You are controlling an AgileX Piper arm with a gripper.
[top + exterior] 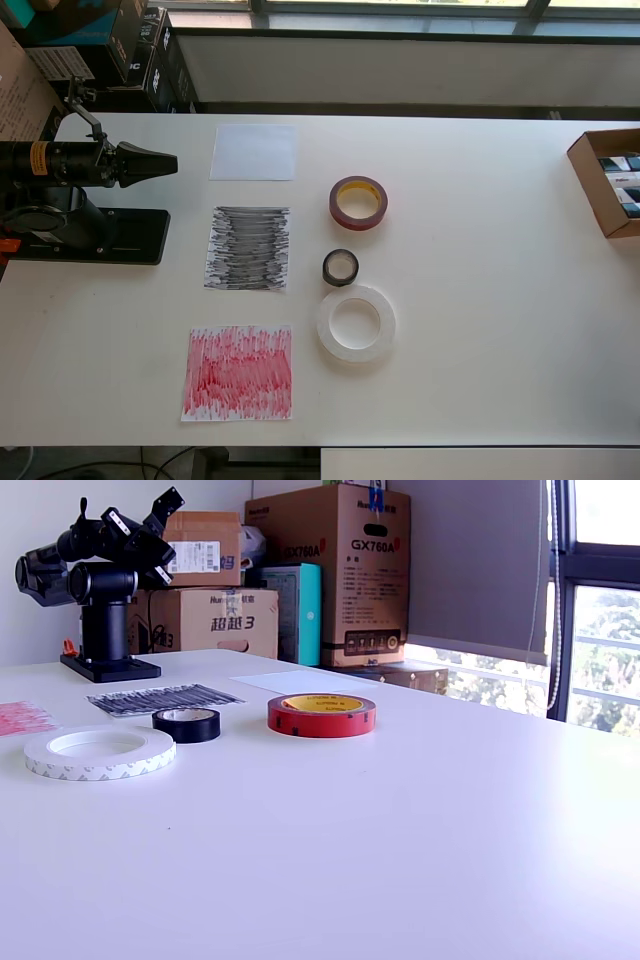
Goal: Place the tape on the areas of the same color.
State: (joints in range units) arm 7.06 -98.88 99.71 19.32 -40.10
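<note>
Overhead: my gripper (165,162) sat folded at its base, jaws apparently pressed together and empty, rolls lying beyond the three sheets, red tape (359,202) nearest ahead; exterior: same, black tape (186,723) and white tape (99,752) farther off.

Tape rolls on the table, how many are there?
3, in a column in the overhead view: dark-red tape roll topmost, small black tape roll in the middle, translucent white tape roll lowest. None looks hidden.

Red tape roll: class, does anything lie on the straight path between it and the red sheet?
No. In the overhead view the black roll and white roll lie to the right of the line between the red roll and the red sheet.
</note>
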